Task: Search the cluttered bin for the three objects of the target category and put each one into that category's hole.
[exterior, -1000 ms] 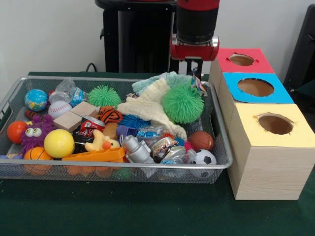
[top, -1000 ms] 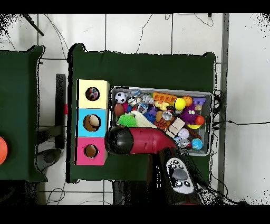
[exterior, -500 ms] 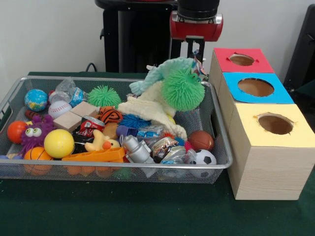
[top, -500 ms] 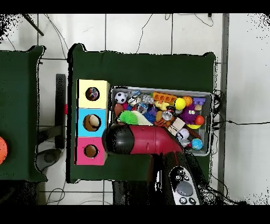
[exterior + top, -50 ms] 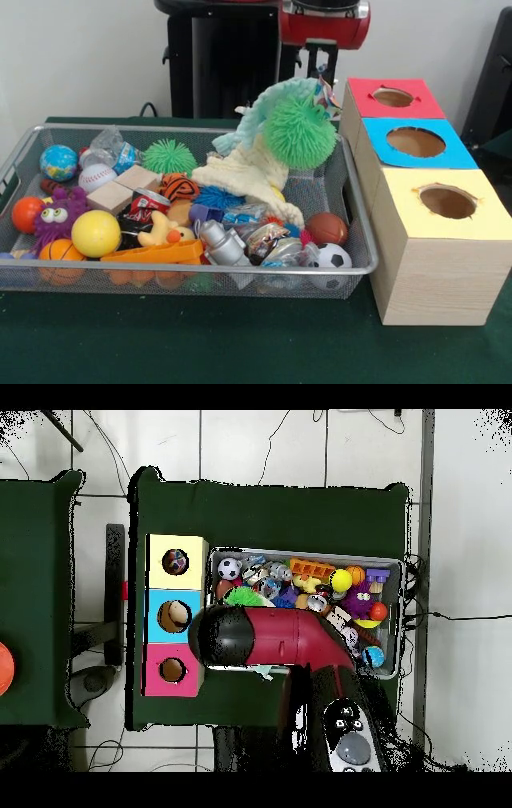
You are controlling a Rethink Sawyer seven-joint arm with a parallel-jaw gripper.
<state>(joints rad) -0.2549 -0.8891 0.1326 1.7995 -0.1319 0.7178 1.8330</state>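
Front view: the claw [image 5: 322, 58] hangs at the top edge, above the far right corner of the wire bin [image 5: 358, 258].
Claw state: clenched on the top of a teal plush cloth toy [image 5: 276, 94]; the fingertips are partly hidden behind the toy's tag.
Held load: the plush toy hangs lifted from the claw, with a green spiky ball [image 5: 299, 132] pressed against its front; whether the ball is snagged on the plush or gripped with it cannot be told.
Trailing material: a cream knitted cloth [image 5: 244, 172] drapes from the lifted bundle down onto the clutter, its lower end resting on the bin contents.
Receiving boxes: red box [image 5: 395, 98], blue box [image 5: 418, 142] and yellow box [image 5: 448, 202] stand in a row on the bench [image 5: 240, 344], touching the bin's right side, each with one round hole.
Overhead view: the arm [image 5: 270, 639] covers the bin's box-side end; an item shows inside the yellow and blue holes.
Judgement: the load is held high so that it clears the bin rim for transfer to a hole.
Risk: the cream cloth may drag along.
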